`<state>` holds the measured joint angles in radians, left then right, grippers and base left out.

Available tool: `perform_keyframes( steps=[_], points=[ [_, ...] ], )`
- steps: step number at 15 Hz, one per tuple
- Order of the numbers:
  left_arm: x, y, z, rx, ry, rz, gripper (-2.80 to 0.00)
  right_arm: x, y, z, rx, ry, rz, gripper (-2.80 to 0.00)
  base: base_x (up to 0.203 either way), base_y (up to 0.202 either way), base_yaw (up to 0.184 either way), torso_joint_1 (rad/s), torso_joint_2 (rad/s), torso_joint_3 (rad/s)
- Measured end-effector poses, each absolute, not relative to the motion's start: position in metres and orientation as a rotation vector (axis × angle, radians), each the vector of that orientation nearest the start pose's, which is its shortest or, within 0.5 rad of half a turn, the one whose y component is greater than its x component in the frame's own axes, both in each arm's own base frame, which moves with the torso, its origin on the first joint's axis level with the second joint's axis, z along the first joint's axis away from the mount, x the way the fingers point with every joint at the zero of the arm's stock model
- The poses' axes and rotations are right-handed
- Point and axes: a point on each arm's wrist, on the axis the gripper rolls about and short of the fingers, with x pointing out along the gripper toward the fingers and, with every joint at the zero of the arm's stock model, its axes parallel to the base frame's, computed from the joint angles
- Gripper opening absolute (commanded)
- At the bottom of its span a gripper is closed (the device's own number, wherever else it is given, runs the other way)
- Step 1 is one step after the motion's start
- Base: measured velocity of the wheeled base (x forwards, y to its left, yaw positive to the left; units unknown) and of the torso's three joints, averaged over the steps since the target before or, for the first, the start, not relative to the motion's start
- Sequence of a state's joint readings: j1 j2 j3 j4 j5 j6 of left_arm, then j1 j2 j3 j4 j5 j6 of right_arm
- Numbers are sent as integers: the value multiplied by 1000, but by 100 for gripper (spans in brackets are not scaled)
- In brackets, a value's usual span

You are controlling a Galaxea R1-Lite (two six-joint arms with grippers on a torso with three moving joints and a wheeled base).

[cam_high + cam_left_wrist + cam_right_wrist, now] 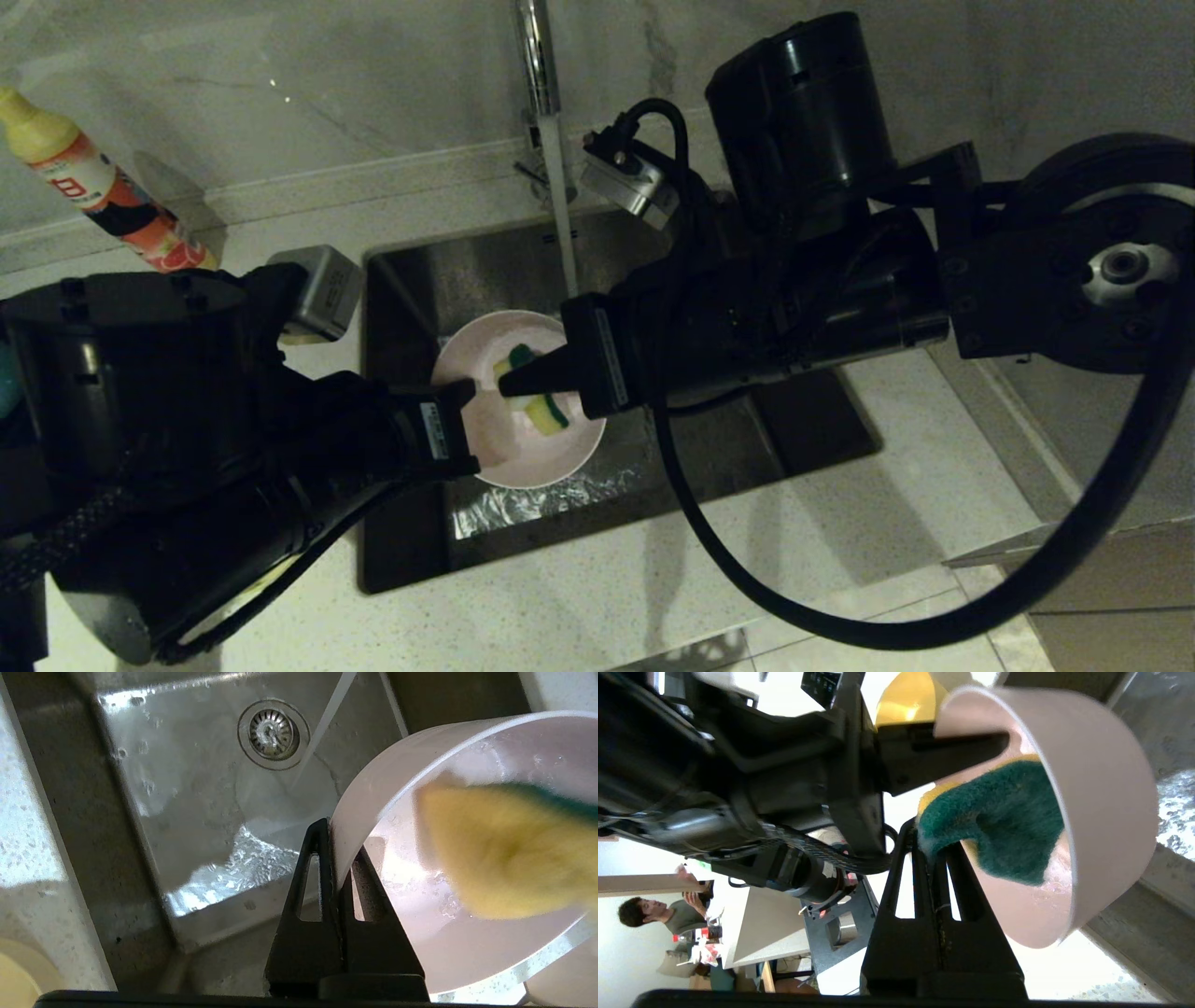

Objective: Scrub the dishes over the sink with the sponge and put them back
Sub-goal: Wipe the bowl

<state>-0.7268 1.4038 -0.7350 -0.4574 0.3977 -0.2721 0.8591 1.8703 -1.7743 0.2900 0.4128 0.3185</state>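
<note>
Closest to you, the left gripper (467,420) comes in from the near-left corner of the sink (822,420), and its jaws are clamped tight on the rim of the pale pink bowl (509,448). One finger sits inside the wall, the other outside; you can see that clearly in the left wrist view (334,858). The bowl is held up over the basin, tilted so its open side faces up toward your head camera, nowhere near the sink floor.

Next in, the right gripper (512,381) reaches across from the right side, and its jaws are closed on the sponge (537,397). The sponge is inside the bowl, pressed against the inner wall. In the right wrist view the dark green scouring face (999,826) is toward the camera with the yellow foam behind it, and it's bent where the fingers pinch it. There's some wet, bubbly film on the bowl's inside near it.

Below the bowl, water is rippling on the steel floor, with the round drain strainer (272,732) a bit away from the bowl's edge.

Further back, the chrome tap (541,84) is running a thin stream that falls just beside the bowl's far rim. Way off on the left counter by the wall there's a bottle of dish soap (93,182) with a yellow cap, leaning.
</note>
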Motion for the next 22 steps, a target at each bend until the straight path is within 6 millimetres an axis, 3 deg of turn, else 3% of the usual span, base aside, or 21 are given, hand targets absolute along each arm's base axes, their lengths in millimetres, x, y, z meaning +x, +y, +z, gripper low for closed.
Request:
perform_keyframes(
  steps=[7,15,18,22],
  points=[
    [176,-145,218,-180,189,-300,-280,225,272,315,183,587,1174,-280,0,0,0,0,0,0],
    [176,-143,224,-197,167,-298,-280,201,257,300,151,669,1180,-280,0,0,0,0,0,0],
    [176,-142,223,-203,168,-292,-280,194,264,298,137,673,1209,-280,0,0,0,0,0,0],
    [177,-142,228,-212,153,-292,-280,198,279,293,134,676,1225,-280,0,0,0,0,0,0]
  ],
)
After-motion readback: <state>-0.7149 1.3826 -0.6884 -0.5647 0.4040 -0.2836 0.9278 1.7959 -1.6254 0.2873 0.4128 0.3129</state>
